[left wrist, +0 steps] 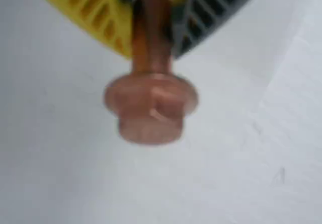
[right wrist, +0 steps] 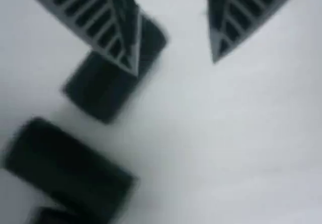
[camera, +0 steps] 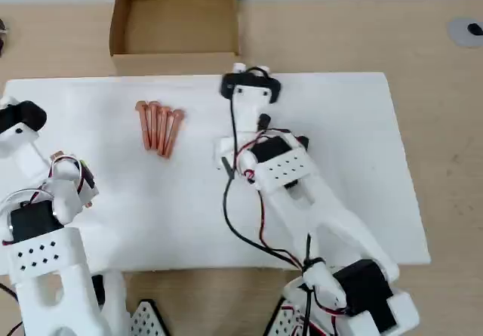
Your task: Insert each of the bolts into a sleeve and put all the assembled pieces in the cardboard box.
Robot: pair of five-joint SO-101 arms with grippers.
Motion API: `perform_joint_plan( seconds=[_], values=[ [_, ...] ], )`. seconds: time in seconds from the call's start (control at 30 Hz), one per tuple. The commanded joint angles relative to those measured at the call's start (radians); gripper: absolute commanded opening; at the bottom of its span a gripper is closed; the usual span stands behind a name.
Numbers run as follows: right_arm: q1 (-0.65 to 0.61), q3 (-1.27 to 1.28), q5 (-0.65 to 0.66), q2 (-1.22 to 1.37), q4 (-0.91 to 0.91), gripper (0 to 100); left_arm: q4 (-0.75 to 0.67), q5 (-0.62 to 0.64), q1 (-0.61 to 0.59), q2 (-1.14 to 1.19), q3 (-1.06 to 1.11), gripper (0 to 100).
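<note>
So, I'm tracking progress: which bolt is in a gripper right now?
The bolt clamped in the left gripper; the other bolts lie together on the white board.

Colour rundown:
Loose bolts point(camera: 158, 127) and held bolt point(left wrist: 151, 105) copper-pink; sleeves point(right wrist: 100, 88) black; cardboard box point(camera: 121, 26) brown; mat point(camera: 355, 140) white; table point(camera: 445, 124) tan; left gripper point(left wrist: 151, 48) yellow/grey ribbed; right gripper point(right wrist: 173, 53) dark-grey ribbed.

The blurred bolt point(left wrist: 151, 103) runs out of view inside the left gripper point(left wrist: 151, 45), its tip hidden; the sleeves point(right wrist: 108, 78) are blurred too, one cut by the edge, and the box point(camera: 175, 63) seems cropped at its far wall.
</note>
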Motion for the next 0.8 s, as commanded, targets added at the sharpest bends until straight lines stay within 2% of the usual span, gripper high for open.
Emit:
perform_joint_plan(
  seconds=[0.0,0.1,0.27,0.33,0.57,0.77],
  values=[
    [0.050,0.010,-0.029,-0.035,-0.026,13.5,-0.014,-0.005,0.003,-0.025,-0.006,1],
    [0.053,0.013,-0.029,-0.035,-0.026,16.8,-0.014,-0.005,0.003,-0.025,-0.006,1],
    [0.038,0.024,-0.029,-0.028,-0.035,31.4,-0.014,-0.005,0.003,-0.025,-0.006,1],
    [0.021,0.028,-0.029,-0.028,-0.032,34.0,-0.014,-0.005,0.003,-0.024,-0.006,1],
    [-0.024,0.028,-0.031,-0.025,-0.037,30.2,-0.014,-0.005,0.005,-0.024,-0.006,1],
    [-0.058,0.028,-0.051,-0.025,-0.112,26.3,-0.011,-0.005,0.003,-0.024,-0.006,1]
  ],
)
